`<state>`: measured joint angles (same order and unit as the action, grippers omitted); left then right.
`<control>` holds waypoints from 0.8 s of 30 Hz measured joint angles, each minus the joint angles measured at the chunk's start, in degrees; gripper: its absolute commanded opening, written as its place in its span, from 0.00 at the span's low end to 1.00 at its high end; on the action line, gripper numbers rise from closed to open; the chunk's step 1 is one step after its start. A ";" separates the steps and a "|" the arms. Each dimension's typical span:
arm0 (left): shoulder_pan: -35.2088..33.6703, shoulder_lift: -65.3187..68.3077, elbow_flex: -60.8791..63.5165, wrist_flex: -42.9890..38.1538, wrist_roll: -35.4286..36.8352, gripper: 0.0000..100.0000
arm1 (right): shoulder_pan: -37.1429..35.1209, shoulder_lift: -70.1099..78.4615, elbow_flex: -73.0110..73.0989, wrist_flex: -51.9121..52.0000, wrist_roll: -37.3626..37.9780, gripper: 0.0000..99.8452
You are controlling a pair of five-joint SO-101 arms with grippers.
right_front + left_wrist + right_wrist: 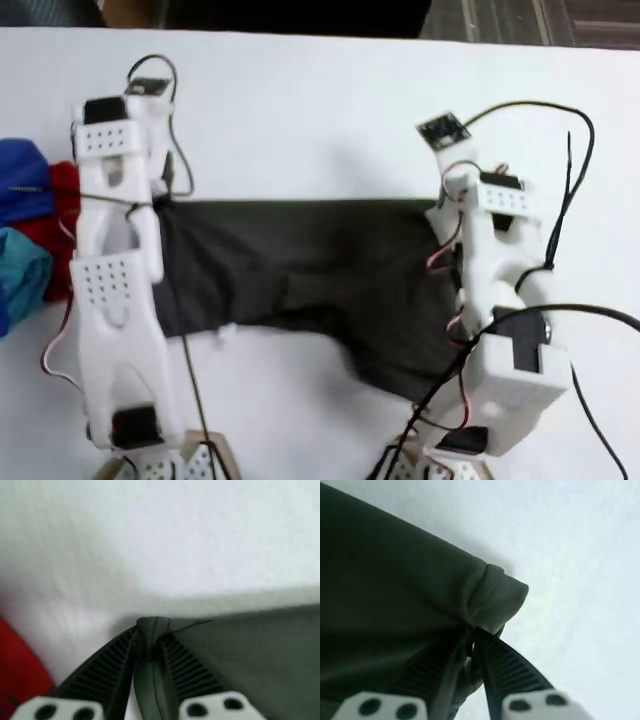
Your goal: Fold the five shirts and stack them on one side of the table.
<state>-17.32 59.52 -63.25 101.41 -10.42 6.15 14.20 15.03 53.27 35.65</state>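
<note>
Plainly, a dark shirt (320, 270) — broad, flat, lightly rumpled.

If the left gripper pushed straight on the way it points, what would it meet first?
Probably the bare table just beyond the dark shirt corner the left gripper pinches; depth unclear.

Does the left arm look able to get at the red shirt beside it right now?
Probably not yet: the left gripper is shut on a corner of the dark shirt. The red shirt lies close by, with only bare table between, so letting go would likely free the way.
</note>
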 measured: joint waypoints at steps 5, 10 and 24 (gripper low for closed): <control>0.00 0.09 0.00 0.00 -6.51 0.18 | 0.26 0.00 -0.09 3.69 0.00 0.05; -0.70 0.09 -1.76 0.00 -8.79 0.23 | -0.97 -1.14 -0.09 9.58 0.00 0.15; 1.41 -24.88 18.99 0.00 -7.56 0.23 | -2.29 -31.03 3.78 33.85 2.64 0.15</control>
<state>-15.91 34.64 -44.26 101.41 -17.98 3.87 -16.84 18.81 87.12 38.29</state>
